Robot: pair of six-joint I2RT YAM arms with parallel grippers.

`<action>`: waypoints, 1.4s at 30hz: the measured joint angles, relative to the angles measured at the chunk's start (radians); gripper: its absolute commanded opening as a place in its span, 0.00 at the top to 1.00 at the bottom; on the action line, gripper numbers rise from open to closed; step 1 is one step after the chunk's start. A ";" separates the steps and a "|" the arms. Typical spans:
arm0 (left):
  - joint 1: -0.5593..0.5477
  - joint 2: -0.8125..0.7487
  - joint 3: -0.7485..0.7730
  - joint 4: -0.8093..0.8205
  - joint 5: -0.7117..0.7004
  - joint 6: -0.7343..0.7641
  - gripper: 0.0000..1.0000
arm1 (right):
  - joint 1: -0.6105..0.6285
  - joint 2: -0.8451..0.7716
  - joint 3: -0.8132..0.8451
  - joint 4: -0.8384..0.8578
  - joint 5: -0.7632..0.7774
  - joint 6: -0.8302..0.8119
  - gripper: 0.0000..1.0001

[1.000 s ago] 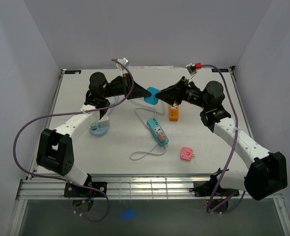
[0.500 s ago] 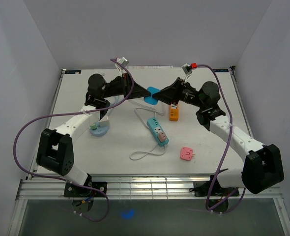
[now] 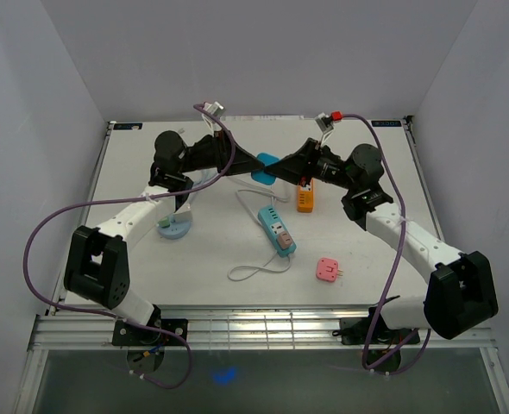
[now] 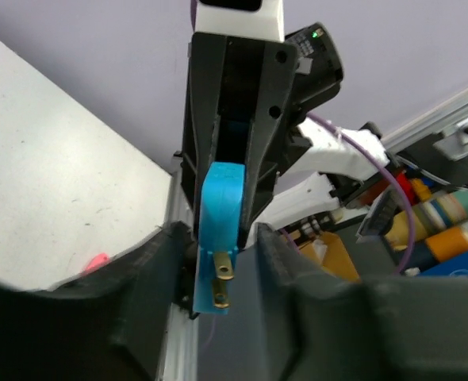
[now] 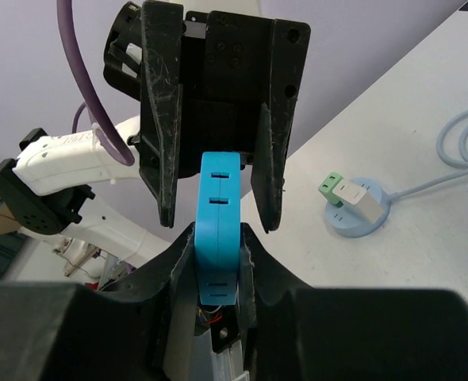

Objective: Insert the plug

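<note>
Nearest the arm bases, the table (image 3: 194,289) carries a small pink adapter (image 3: 327,270). A loose white cord (image 3: 256,269) loops out to the left of it from a teal power strip (image 3: 277,228). The strip lies at a slant mid-table with its sockets facing up and nothing over it, so it is the likely target. Just beyond it stands an orange adapter (image 3: 305,198). To the left is a round pale-blue socket base (image 3: 174,227) with a green-and-white plug (image 5: 343,193) seated on it.

Farther back, raised above the table, the two arms meet tip to tip. The right tool (image 5: 218,238) is clamped on the flat sides of the blue plug (image 5: 219,190), gripping one end of its body. The brass prongs (image 4: 223,274) show at the other end, toward the left arm. The left tool (image 4: 222,246) stands about half open and is still opening, one finger on each side of the plug with a gap on both. This reads as a mid-air handover or re-grip to set the prongs for the socket.

There is open air under the plug. The orange adapter lies almost beneath the right tool and is the nearest thing to brush on the way down. The table's far rim and the back wall sit close behind, and purple cables (image 3: 229,147) arch over both wrists. The free room is therefore forward, toward the strip.
</note>
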 measured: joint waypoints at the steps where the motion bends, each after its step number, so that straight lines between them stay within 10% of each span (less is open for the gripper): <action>1: 0.000 -0.001 0.000 -0.012 0.001 0.002 0.26 | 0.002 0.000 -0.001 0.003 0.002 -0.004 0.92; 2: 0.001 -0.003 0.000 -0.024 0.000 0.004 0.02 | 0.003 0.000 -0.002 0.004 0.002 -0.006 0.92; 18: 0.307 -0.133 -0.013 -0.359 -0.037 0.127 0.02 | 0.005 0.007 0.062 -0.281 0.031 -0.204 0.92; 31: 0.634 -0.188 -0.127 -0.923 -0.376 0.382 0.02 | 0.124 0.237 0.392 -0.780 0.137 -0.645 0.92; 42: 0.690 -0.132 -0.143 -1.035 -0.606 0.335 0.02 | 0.279 0.403 0.610 -1.017 0.251 -0.959 0.92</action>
